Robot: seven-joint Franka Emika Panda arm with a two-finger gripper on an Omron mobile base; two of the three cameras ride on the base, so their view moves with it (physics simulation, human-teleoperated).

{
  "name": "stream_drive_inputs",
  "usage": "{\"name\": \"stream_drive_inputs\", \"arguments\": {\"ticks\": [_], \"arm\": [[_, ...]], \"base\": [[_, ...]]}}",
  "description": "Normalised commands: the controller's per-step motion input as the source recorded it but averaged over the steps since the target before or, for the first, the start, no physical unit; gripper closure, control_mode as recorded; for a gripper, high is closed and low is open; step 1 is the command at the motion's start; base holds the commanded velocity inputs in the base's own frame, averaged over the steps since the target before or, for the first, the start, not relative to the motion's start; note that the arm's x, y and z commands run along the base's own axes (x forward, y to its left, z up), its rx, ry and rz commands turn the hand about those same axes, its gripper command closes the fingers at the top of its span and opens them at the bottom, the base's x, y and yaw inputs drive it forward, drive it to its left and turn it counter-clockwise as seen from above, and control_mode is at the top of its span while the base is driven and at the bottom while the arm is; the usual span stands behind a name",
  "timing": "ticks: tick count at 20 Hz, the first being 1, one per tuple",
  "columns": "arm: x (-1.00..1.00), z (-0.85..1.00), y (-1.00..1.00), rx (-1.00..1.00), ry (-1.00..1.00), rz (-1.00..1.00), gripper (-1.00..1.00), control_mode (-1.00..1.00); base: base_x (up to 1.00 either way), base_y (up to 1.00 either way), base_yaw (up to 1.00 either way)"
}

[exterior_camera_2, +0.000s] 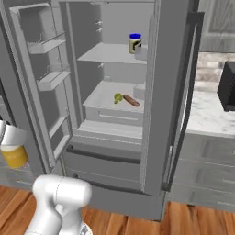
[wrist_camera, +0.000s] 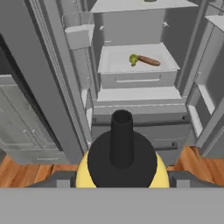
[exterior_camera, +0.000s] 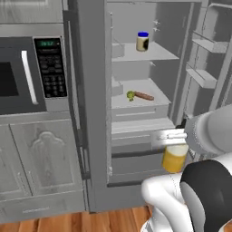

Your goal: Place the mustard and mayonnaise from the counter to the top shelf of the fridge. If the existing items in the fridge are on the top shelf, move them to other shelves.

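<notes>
My gripper (wrist_camera: pixel 121 180) is shut on the mustard (wrist_camera: pixel 122 155), a yellow bottle whose dark nozzle cap points up. The bottle (exterior_camera: pixel 174 157) hangs low in front of the fridge's lower drawers, also seen as mustard (exterior_camera_2: pixel 13 156) at the left edge. The mayonnaise (exterior_camera: pixel 142 41), a blue-lidded jar (exterior_camera_2: pixel 134 43), stands on the top shelf (exterior_camera: pixel 149 55). The existing items lie on the shelf below: a broccoli floret (exterior_camera: pixel 130 95) and a sausage-like stick (exterior_camera: pixel 144 96), seen from the hand as broccoli (wrist_camera: pixel 133 59) and stick (wrist_camera: pixel 149 61).
Both fridge doors stand open, with door bins (exterior_camera: pixel 204 59) on the right and bins (exterior_camera_2: pixel 46 59) on the left. A microwave (exterior_camera: pixel 27 74) sits above grey cabinets to the left. The marble counter (exterior_camera_2: pixel 209 117) lies right of the fridge. The floor is wood.
</notes>
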Motion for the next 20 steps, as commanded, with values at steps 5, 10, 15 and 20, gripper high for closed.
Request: {"name": "stream_drive_inputs", "arguments": {"ticks": [5, 10, 15, 20], "arm": [[0.0, 0.0, 0.0, 0.0, 0.0, 0.0, 1.0, 1.0], [0.0, 0.0, 0.0, 0.0, 0.0, 0.0, 1.0, 1.0], [0.0, 0.0, 0.0, 0.0, 0.0, 0.0, 1.0, 1.0], [0.0, 0.0, 0.0, 0.0, 0.0, 0.0, 1.0, 1.0]], "base": [[0.58, -0.18, 0.0], [0.6, -0.14, 0.0], [0.49, -0.02, 0.0], [0.19, -0.27, 0.0]]}}
